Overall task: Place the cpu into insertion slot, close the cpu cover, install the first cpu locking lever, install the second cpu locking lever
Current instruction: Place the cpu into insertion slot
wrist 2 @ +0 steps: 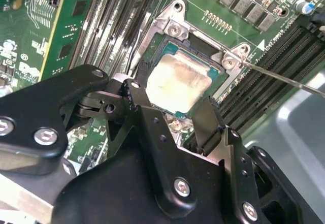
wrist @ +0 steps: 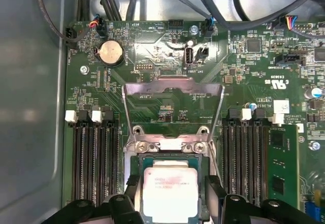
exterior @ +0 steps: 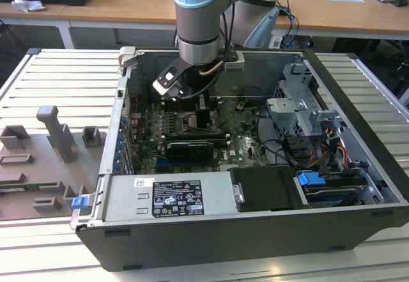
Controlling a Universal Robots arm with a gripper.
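The cpu (wrist: 170, 191) (wrist 2: 180, 82), a pale silver square chip on a green base, lies level within the silver rim of the insertion slot (wrist: 170, 145) (wrist 2: 175, 28). My gripper (wrist: 172, 183) (wrist 2: 172, 99) straddles it. One black finger (wrist 2: 137, 97) hangs beside one edge and the other finger (wrist 2: 209, 113) beside the opposite edge. The cpu cover (wrist: 172, 88) stands swung open behind the slot, its window showing the board. A thin metal locking lever (wrist 2: 284, 79) sticks out beside the slot. In the exterior view my gripper (exterior: 203, 112) reaches down into the open computer case (exterior: 211, 256).
Long black memory slots (wrist: 91, 158) (wrist: 244, 158) flank the slot on both sides. A black graphics card (exterior: 188, 148), the power supply (exterior: 166, 195) and a drive cage (exterior: 307, 112) crowd the case. Cables (wrist: 244, 10) hang over the board. Grey fixtures (exterior: 57, 132) stand on the exterior view's left.
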